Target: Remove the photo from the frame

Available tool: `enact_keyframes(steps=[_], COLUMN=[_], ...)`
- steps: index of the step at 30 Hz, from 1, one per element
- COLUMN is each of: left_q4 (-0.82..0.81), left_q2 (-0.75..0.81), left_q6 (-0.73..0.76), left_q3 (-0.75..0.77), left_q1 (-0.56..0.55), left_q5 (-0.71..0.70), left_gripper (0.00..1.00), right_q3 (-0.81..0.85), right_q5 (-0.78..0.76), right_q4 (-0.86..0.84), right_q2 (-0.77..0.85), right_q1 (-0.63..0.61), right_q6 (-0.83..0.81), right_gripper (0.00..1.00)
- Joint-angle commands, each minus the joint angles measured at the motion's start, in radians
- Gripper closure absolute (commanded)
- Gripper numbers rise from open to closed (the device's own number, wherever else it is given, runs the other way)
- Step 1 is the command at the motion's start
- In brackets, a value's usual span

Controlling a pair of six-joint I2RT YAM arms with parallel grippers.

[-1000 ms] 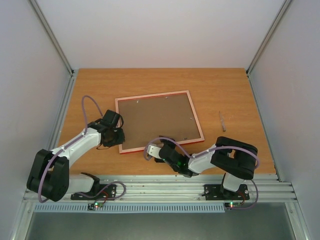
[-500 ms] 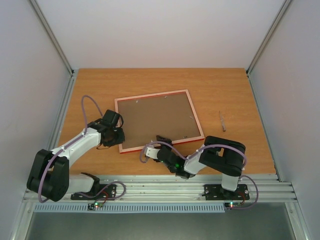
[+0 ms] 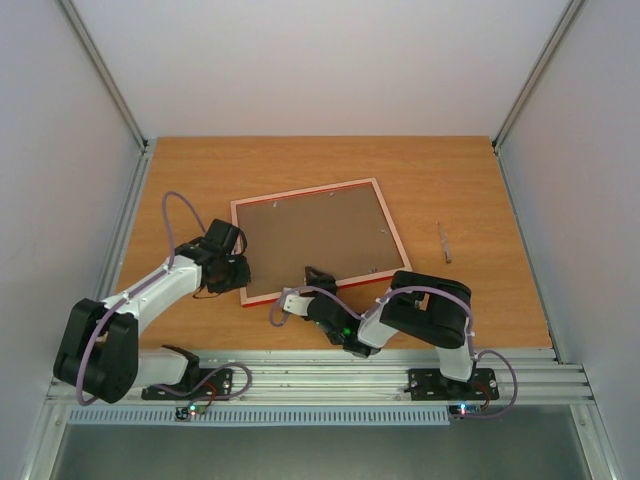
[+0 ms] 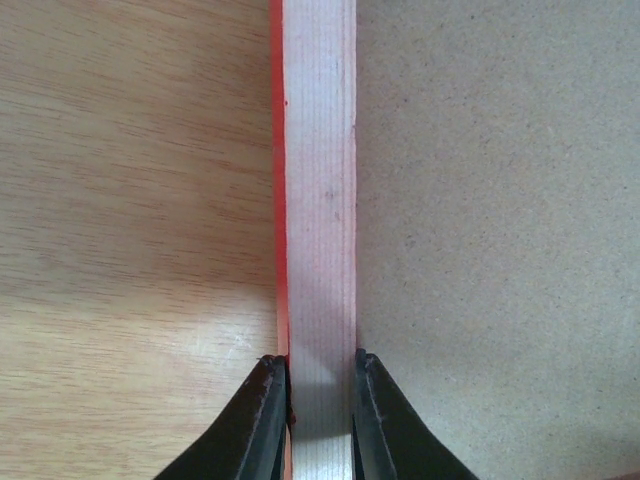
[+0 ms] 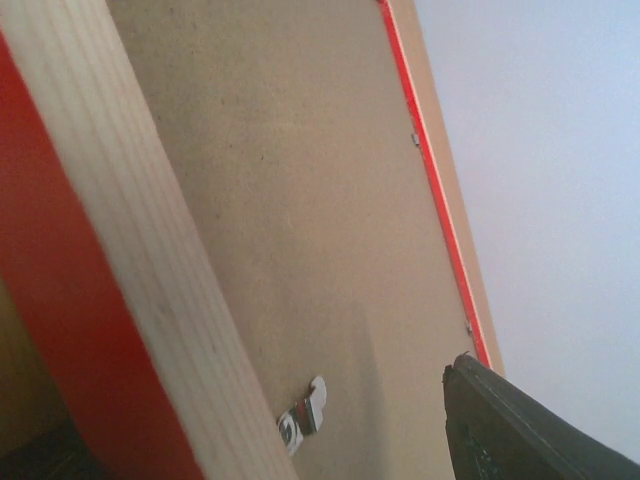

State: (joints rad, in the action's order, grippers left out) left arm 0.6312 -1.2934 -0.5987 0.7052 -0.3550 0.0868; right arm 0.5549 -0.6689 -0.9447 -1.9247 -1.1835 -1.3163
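Frame [image 3: 392,228], face down on bench [image 3: 450,170]: judged light, rigid, best held by rails; left claw [image 4: 320,375] clamps side rail, right claw [image 3: 313,278] spread open.

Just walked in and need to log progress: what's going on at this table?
Two robot arms are working on the frame, which lies face down on the table with its brown backing board up. The left gripper is clamped on the frame's left rail. The right gripper is open at the near edge, by a metal retaining clip. The board is in place and the photo is not in sight.
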Motion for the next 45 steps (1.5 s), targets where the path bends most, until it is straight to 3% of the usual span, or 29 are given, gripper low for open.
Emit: enact_keyframes(steps=[1,8,17,22,34,37,45], left_q4=[-0.053,-0.051,-0.035,-0.03,-0.044,-0.05,-0.065], left_q2=[0.035,0.041,0.057,0.056,0.108,0.127,0.198], left_q6=[0.006,0.004,0.007,0.007,-0.034,-0.047,-0.08], left_q3=[0.036,0.03,0.022,0.022,0.004,-0.003,-0.038], left_q1=[-0.006,-0.006,-0.006,-0.006,0.0,0.01,0.077], left_q5=[0.083,0.094,0.065,0.054,0.03,0.044,0.083], left_gripper=[0.97,0.97,0.97,0.97,0.95,0.92,0.74], right_q3=[0.018,0.027,0.021,0.029,0.027,0.027,0.023], right_q5=[-0.045,-0.082,-0.119,-0.12,-0.121,-0.12,-0.138], right_q4=[-0.105,-0.206,-0.181,-0.135,-0.133,-0.149,-0.347], right_q2=[-0.069,-0.119,-0.093,-0.083,-0.036,-0.029,-0.054], right_q1=[-0.002,0.002,0.03,0.036,0.038,0.038,0.038], right_q6=[-0.058,-0.127,-0.136,-0.123,-0.109,-0.119,-0.235], right_gripper=[0.32,0.36,0.31,0.34,0.53,0.64,0.8])
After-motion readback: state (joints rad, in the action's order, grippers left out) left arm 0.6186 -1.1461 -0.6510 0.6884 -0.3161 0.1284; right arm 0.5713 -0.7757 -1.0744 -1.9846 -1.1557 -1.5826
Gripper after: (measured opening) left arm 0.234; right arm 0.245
